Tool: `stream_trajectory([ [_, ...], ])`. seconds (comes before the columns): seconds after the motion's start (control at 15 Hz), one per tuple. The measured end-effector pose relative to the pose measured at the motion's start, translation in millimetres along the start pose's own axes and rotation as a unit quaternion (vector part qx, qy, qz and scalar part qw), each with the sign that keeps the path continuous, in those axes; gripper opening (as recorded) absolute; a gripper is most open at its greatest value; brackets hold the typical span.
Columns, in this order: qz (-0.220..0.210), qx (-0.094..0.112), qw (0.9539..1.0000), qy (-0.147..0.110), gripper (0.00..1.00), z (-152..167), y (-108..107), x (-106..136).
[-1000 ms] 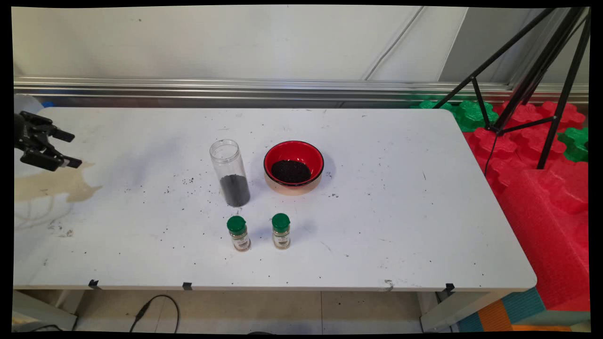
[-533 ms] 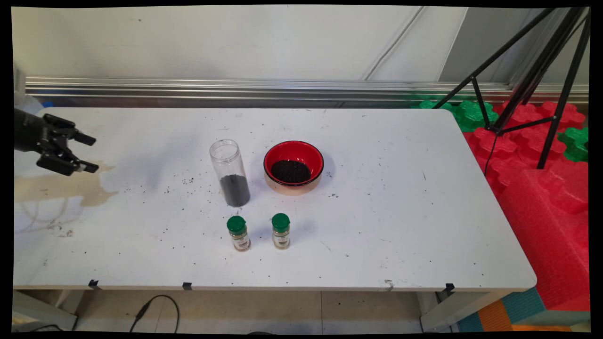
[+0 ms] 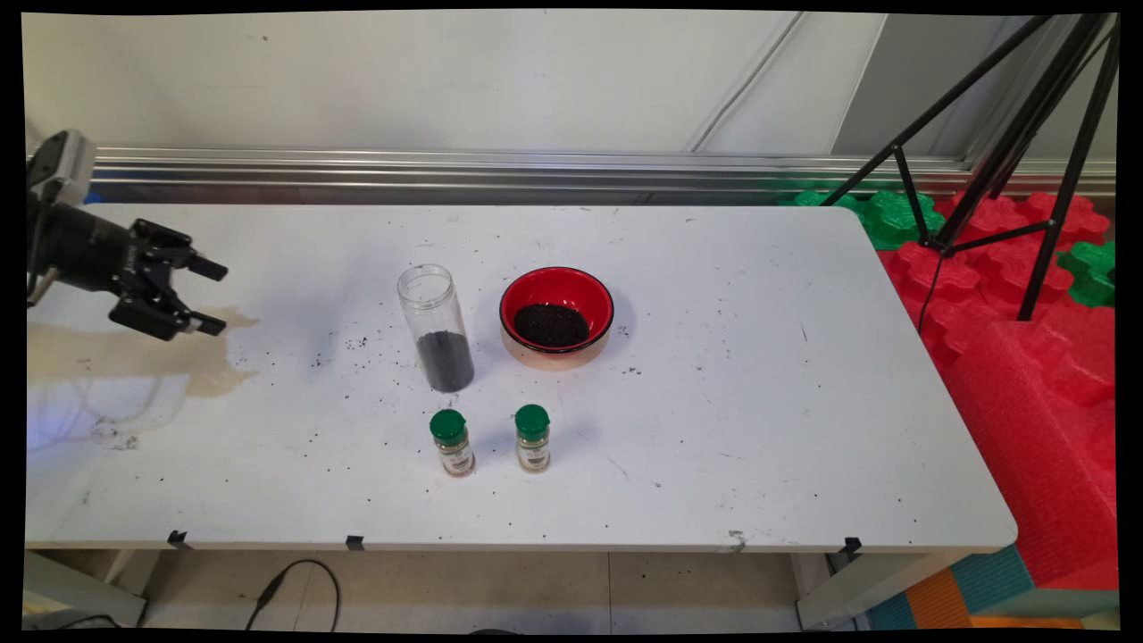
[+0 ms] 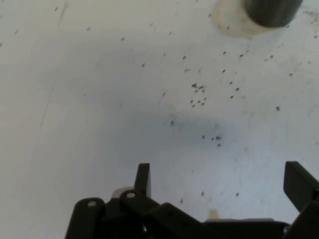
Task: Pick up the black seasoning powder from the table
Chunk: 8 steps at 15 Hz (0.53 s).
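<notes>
My black gripper point(image 3: 214, 296) hangs over the table's left side, open and holding nothing, pointing right toward the middle. A tall clear jar point(image 3: 437, 329) with dark grains in its lower part stands upright at the centre, well to the gripper's right. Beside it sits a red bowl point(image 3: 557, 314) holding dark grains. Two small spice bottles with green caps point(image 3: 452, 441) point(image 3: 533, 437) stand nearer the front edge. In the hand view the open gripper point(image 4: 219, 181) looks down on bare table with scattered dark grains point(image 4: 199, 94); the jar's base point(image 4: 271, 11) shows at the top edge.
The white table point(image 3: 759, 429) is speckled with spilled grains around the jar. A black tripod point(image 3: 1009, 152) stands off the table's right side above red and green foam blocks point(image 3: 1027, 357). A metal rail point(image 3: 446, 165) runs along the wall behind.
The gripper has moved steadily to the right over the table, toward the jar, staying open. Jar, bowl and bottles have not moved.
</notes>
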Motion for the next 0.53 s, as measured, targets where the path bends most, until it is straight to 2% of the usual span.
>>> stream_trajectory([
  [0.53, 0.062, -0.035, 0.9972, 0.02, 1.0, 35, 2, 26],
])
